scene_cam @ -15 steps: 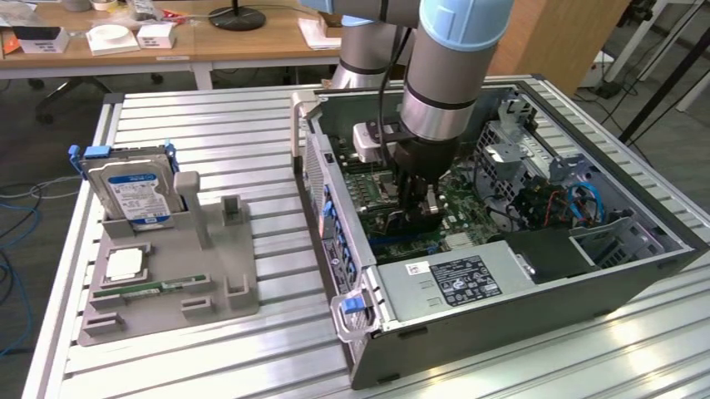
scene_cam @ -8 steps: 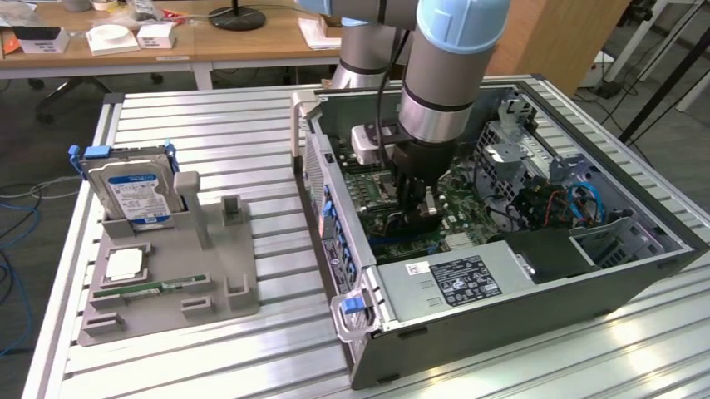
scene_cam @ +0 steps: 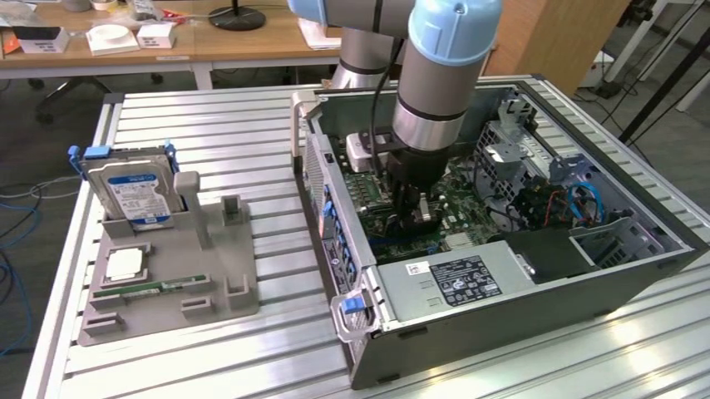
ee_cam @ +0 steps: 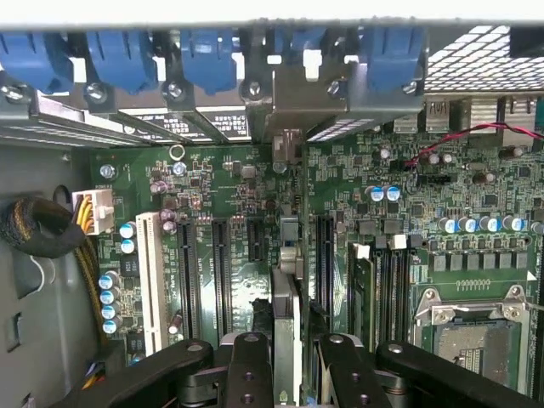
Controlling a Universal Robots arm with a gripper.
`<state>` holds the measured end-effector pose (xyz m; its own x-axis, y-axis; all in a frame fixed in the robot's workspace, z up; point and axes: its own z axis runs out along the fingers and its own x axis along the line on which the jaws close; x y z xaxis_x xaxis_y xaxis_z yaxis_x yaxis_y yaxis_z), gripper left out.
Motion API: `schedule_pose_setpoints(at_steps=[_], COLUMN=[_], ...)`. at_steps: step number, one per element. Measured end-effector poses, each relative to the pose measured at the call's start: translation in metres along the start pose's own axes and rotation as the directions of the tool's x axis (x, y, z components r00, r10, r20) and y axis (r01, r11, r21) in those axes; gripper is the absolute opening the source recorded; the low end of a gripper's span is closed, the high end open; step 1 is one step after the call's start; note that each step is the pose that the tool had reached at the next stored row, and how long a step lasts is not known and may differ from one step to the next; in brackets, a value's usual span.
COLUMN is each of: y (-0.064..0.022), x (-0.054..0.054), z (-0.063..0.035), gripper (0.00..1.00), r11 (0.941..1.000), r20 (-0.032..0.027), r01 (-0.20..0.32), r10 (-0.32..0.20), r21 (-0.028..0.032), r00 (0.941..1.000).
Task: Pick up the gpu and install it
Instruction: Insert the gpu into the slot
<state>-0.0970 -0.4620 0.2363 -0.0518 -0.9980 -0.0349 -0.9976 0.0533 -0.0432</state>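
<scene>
The gpu [ee_cam: 287, 285] stands on edge as a thin dark card between my two black fingers [ee_cam: 248, 365], and my gripper [ee_cam: 287, 350] is shut on it. The card runs along a black expansion slot of the green motherboard [ee_cam: 221, 195], with its silver end bracket [ee_cam: 289, 144] up against the rear slot openings. How deep it sits in the slot I cannot tell. In the exterior view my gripper [scene_cam: 413, 212] reaches straight down into the open computer case [scene_cam: 533, 307], holding the gpu [scene_cam: 420, 223] low over the board.
Blue slot latches [ee_cam: 127, 59] line the case's rear wall. A white slot [ee_cam: 153, 280], memory slots [ee_cam: 382, 289] and the CPU socket [ee_cam: 476, 331] flank the card. The power supply [scene_cam: 455, 283] sits close by. Outside, a grey holder [scene_cam: 166, 283] carries a hard drive [scene_cam: 131, 191] and a memory stick [scene_cam: 150, 288].
</scene>
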Motion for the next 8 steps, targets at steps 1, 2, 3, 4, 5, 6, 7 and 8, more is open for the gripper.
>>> schedule_pose_setpoints(at_steps=[1,2,3,4,5,6,7,8], y=[0.0000,0.0001,0.0001,0.0001,0.0001,0.0001,0.0001,0.0001], x=[0.0000,0.0000,0.0000,0.0000,0.0000,0.0000,0.0000,0.0000], z=[0.0000,0.0000,0.0000,0.0000,0.0000,0.0000,0.0000,0.0000], gripper=[0.26,0.26,0.26,0.26,0.26,0.26,0.26,0.26], r11=[1.0000,1.0000,1.0000,1.0000,1.0000,1.0000,1.0000,1.0000], r20=[-0.0001,0.0000,-0.0001,-0.0001,0.0000,-0.0001,-0.0001,-0.0001], r01=[0.000,0.000,0.000,0.000,0.000,0.000,0.000,0.000], r10=[0.000,0.000,0.000,0.000,0.000,0.000,0.000,0.000], r21=[0.0000,0.0000,-0.0001,-0.0001,-0.0001,-0.0001,-0.0001,-0.0001], r00=[1.0000,1.0000,1.0000,1.0000,1.0000,1.0000,1.0000,1.0000])
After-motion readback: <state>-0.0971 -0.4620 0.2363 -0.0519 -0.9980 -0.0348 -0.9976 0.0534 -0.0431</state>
